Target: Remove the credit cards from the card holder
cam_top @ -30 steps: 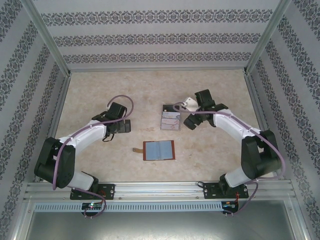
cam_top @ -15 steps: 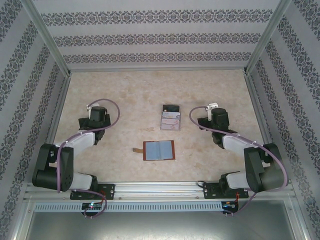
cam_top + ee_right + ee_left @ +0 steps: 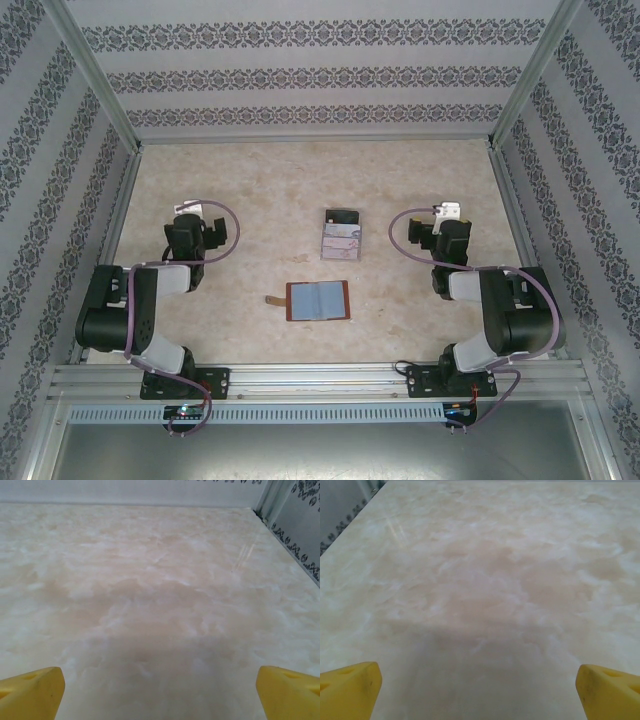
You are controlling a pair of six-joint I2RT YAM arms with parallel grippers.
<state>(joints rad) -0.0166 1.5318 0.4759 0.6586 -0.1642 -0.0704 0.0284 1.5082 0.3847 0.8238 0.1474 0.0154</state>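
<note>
The left gripper [image 3: 480, 692] is spread wide and empty. Its yellow fingertips [image 3: 351, 689] sit at the bottom corners of its wrist view, with bare table [image 3: 485, 580] between them. The right gripper [image 3: 160, 692] is spread the same way, also holding nothing over bare table.

Seen from above, both arms are folded close to their bases. Taking the card holder [image 3: 318, 300] as the centre of the dial, the left gripper is at about 10 o'clock and the right at about 2 o'clock, each well apart from it. The holder lies open and flat near the middle of the table, grey-blue pockets up and its tan strap tab [image 3: 273, 299] pointing to 9 o'clock. The credit cards [image 3: 340, 242] lie in a small pile at 12 o'clock from the holder, clear of it, with a dark card [image 3: 342, 216] at the pile's far end.

The job looks done or close to it, though from this height I cannot tell whether a pocket hides one more card. If one does, the trouble will likely come from the holder. It is light and unpinned, so a single gripper tugging at a thin card could drag it along or fold it shut. An arm reaching in from 2 o'clock could also clip the loose pile and scatter the cards flat on the table, where thin edges are hard to pinch.
</note>
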